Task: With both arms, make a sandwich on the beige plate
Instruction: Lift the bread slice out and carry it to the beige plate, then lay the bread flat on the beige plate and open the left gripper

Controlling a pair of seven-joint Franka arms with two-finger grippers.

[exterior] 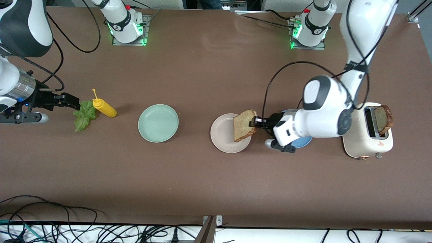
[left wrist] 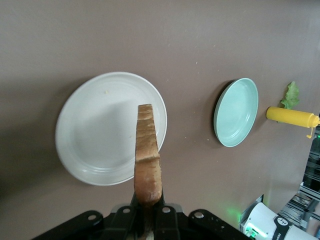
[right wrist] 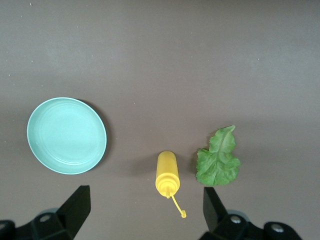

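The left gripper (exterior: 253, 122) clamped a square tan bread slice (exterior: 243, 125) on edge over the round pale beige plate (exterior: 220, 135). Toward the right arm's end from that plate, the right gripper (exterior: 75, 102) hung spread over the ruffled green lettuce leaf (exterior: 84, 115).

Brown table (exterior: 209, 67) — cables (exterior: 50, 216) along its near edge.
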